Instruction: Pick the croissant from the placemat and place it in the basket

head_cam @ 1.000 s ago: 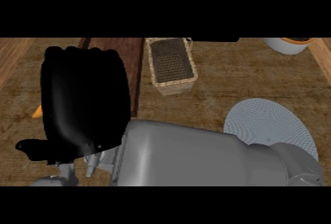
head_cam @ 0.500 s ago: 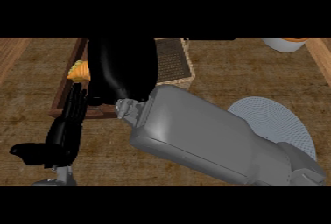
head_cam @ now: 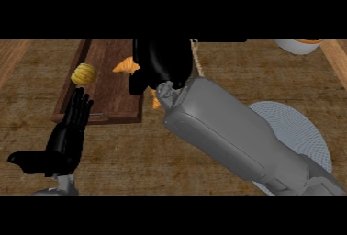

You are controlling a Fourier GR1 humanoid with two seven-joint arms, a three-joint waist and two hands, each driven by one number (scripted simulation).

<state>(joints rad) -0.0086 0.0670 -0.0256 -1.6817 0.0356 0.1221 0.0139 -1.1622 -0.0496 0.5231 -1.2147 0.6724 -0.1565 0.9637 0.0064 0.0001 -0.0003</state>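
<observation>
Brown wooden counter from the head view: the right hand sits curled over the golden croissant, carrying it above the wicker basket, mostly hidden. The left hand rests open, out of the way.

Wooden tray: dark brown, on counter, upper left.
Yellow round item: on tray's left rim.
White bowl: top right edge.
</observation>
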